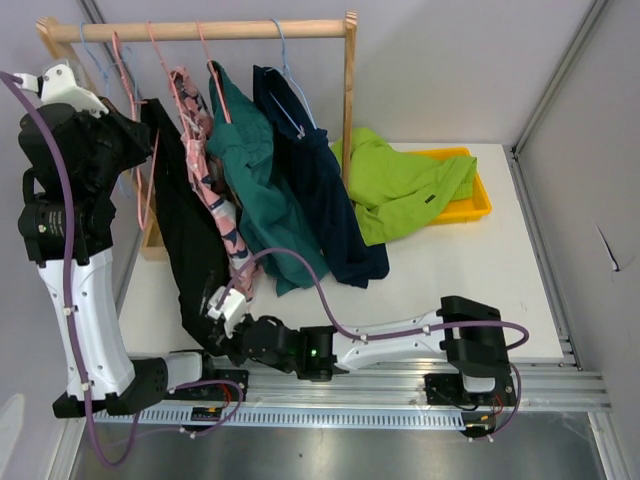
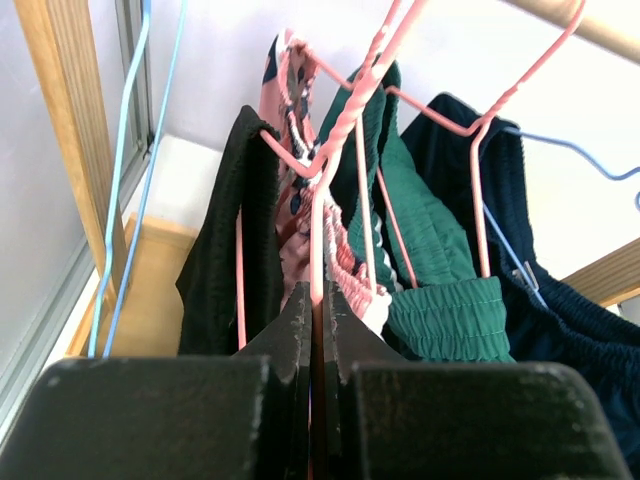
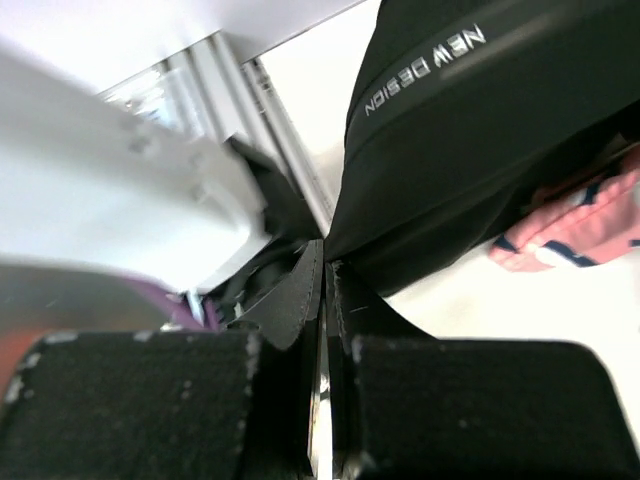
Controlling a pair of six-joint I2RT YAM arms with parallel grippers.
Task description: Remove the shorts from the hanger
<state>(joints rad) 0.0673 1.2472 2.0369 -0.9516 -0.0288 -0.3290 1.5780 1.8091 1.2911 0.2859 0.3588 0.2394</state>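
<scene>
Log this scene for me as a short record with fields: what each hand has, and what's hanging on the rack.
left hand: shut on pink hanger
right hand: shut on lower edge of black shorts
wooden rail: black shorts, pink patterned shorts, green shorts, navy shorts
yellow tray: holds lime garment

Overhead camera; wrist cameras close, sharing black shorts (image 1: 190, 240).
</scene>
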